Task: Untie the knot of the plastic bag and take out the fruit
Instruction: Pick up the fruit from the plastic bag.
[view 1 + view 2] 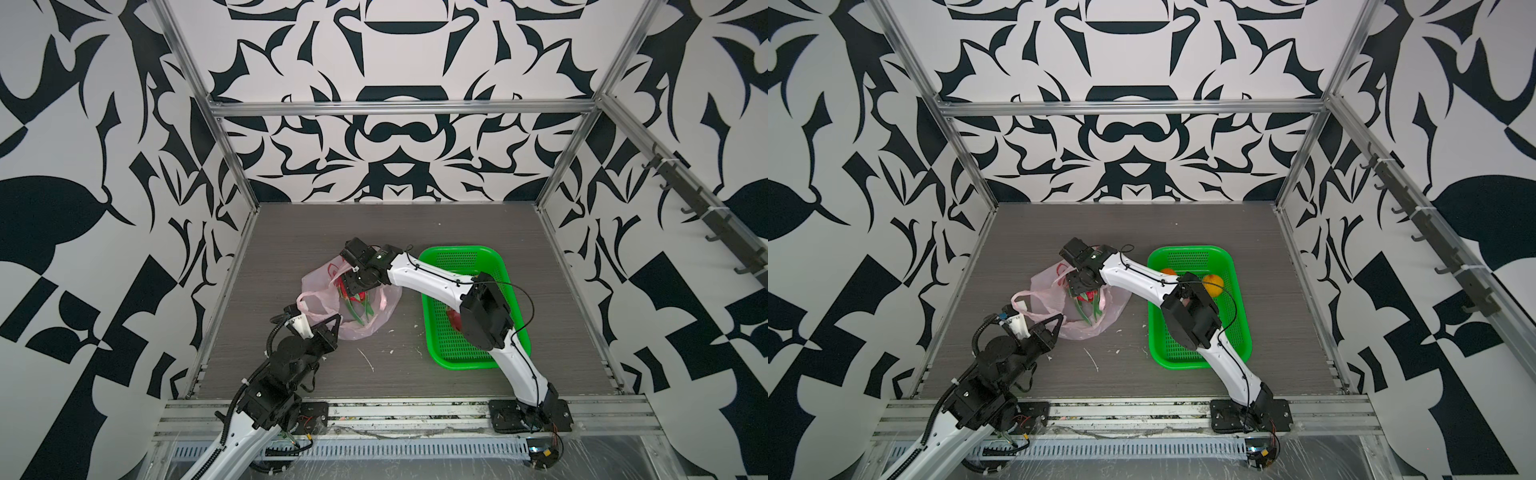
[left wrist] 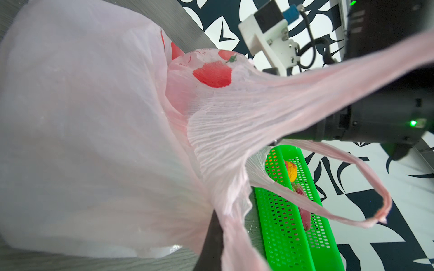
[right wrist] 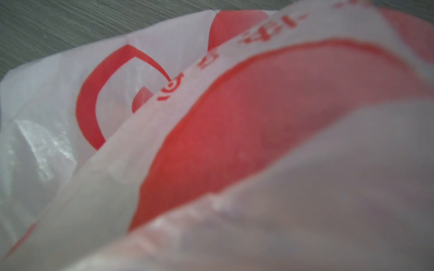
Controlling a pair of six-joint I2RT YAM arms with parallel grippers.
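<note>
Bag work on the counter [image 1: 291, 232]: my left jaws are pressed together on a handle [image 2: 234, 239] of the plastic bag [image 1: 318, 282], which lies left of centre with its mouth open, while my right jaws reach down into that mouth, and I cannot tell whether they are apart or closed. The red and green beneath them is the bag's printed pattern. To the right, the green basket [image 1: 465, 252] holds an orange [image 1: 1168, 271], a yellow-orange fruit [image 1: 1213, 284] and a dragon fruit [image 1: 454, 321].
</note>
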